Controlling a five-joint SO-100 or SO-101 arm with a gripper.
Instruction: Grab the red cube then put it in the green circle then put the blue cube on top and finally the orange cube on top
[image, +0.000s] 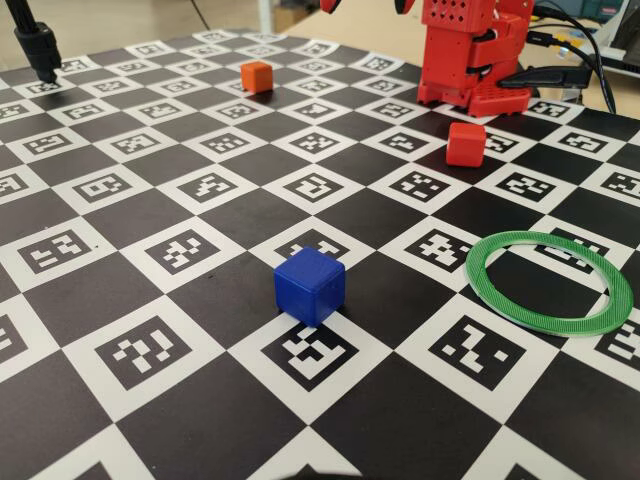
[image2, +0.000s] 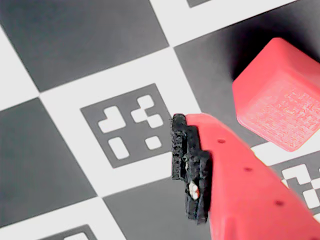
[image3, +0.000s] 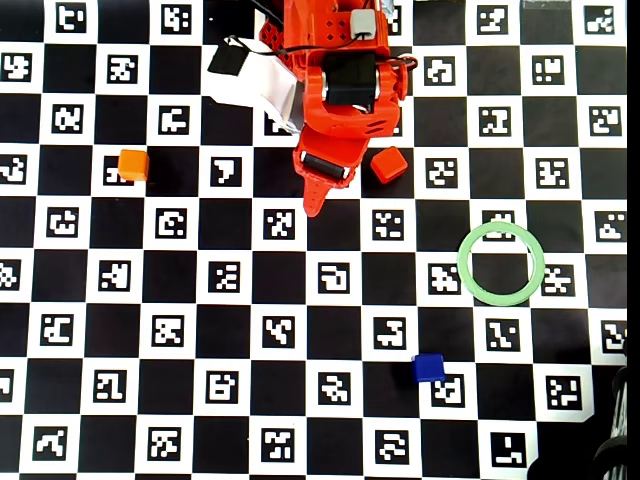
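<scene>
**Approach to the first cube**

The arm is folded low near its base at the 12 o'clock edge of the overhead view, its tool (image3: 314, 200) pointing toward 6 o'clock. The red cube (image3: 389, 165) rests on the bench (image3: 330, 320) just beside the tool, at about its 2 o'clock, apart from it; the wrist view shows the same cube (image2: 280, 95) lying free at upper right beyond one red finger with a black pad (image2: 190, 170). Only that finger is visible, so whether the tool is spread or pressed together cannot be told; it carries nothing visible. The green circle (image3: 466, 284) lies empty at 4 o'clock from the red cube. The blue cube (image3: 429, 367) sits near 6 o'clock of the ring; the orange cube (image3: 133, 164) is well apart at 9 o'clock. Judged step: reaching for the red cube (none yet placed). The next move likely calls for swinging the tool sideways over the cube and straddling it.
</scene>
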